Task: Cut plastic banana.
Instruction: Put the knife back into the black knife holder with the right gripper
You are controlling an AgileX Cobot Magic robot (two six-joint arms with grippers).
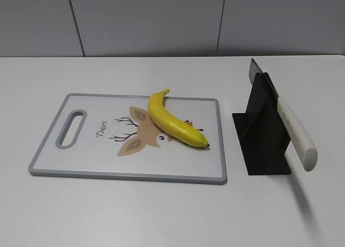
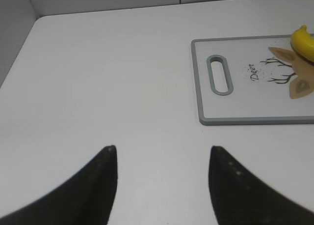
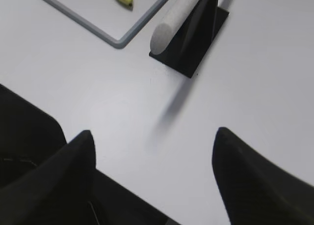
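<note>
Plastic banana (image 1: 175,122) lying on the cutting board (image 1: 81,160), far ahead and right of the left fingers (image 2: 105,178) — spread, empty — ahead-left of the right fingers (image 3: 235,166), also parted, knife (image 1: 294,131) in stand (image 1: 264,144) between.

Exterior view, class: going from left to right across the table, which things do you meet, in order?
Cutting board's handle slot → "Deer" lettering → plastic banana lying on the cutting board → black knife stand → knife's white handle.
</note>
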